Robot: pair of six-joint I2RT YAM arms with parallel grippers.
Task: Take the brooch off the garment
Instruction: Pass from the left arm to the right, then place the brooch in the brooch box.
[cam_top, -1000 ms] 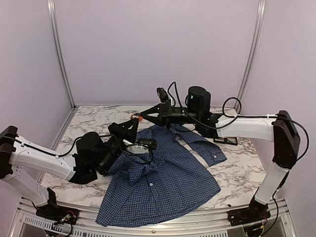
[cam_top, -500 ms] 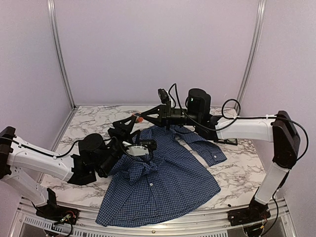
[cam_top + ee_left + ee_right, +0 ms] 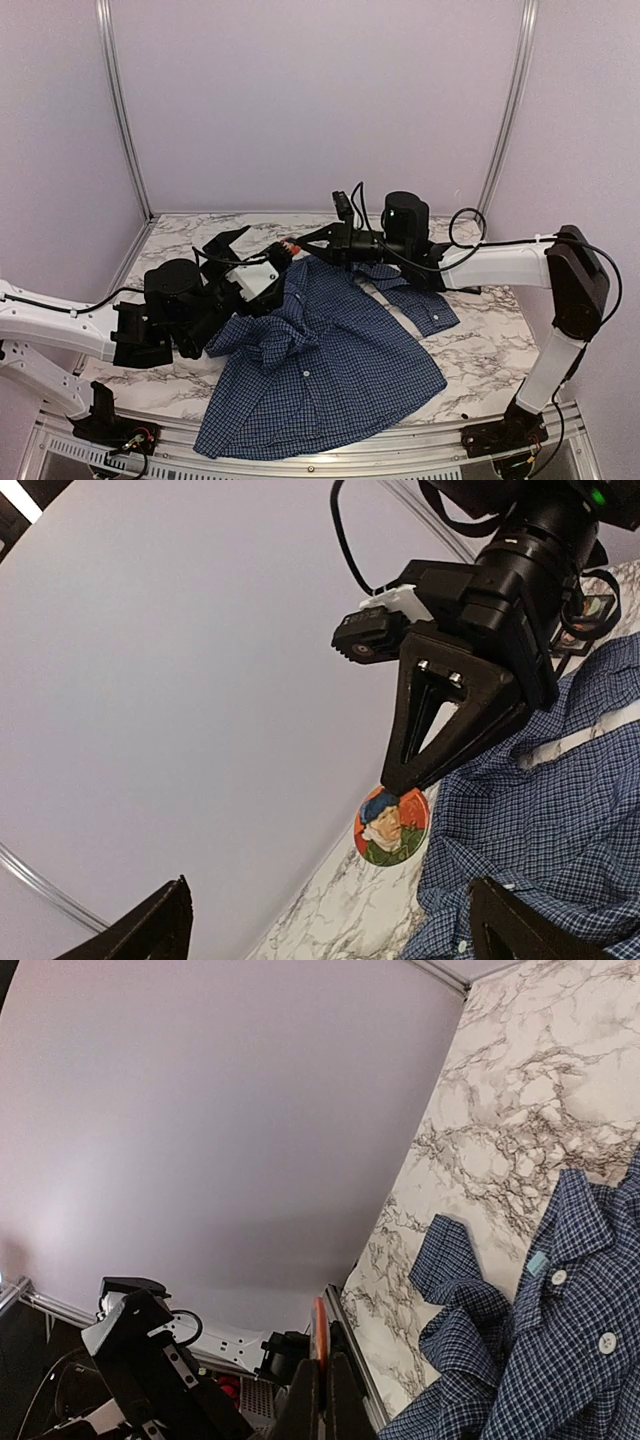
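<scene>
1. The right gripper is clenched tight on the brooch. It's a round portrait badge nipped by its top edge, hanging just below the fingertips.
2. In the right wrist view the brooch shows edge-on as a thin orange sliver squeezed between the two pressed fingers. It's a disc with no long axis, and its flat faces lie against the pads.
3. The garment lies below and behind those jaws on the marble table. Its collar is well clear of the brooch, and no cloth shows between the fingers. The pin is free of the cloth.
4. The left gripper is spread fully wide and empty. The brooch sits straight ahead of its gap, well apart from both fingers.
5. The right arm owns this one. The next move looks like carrying the disc to the black tray at the right.
</scene>
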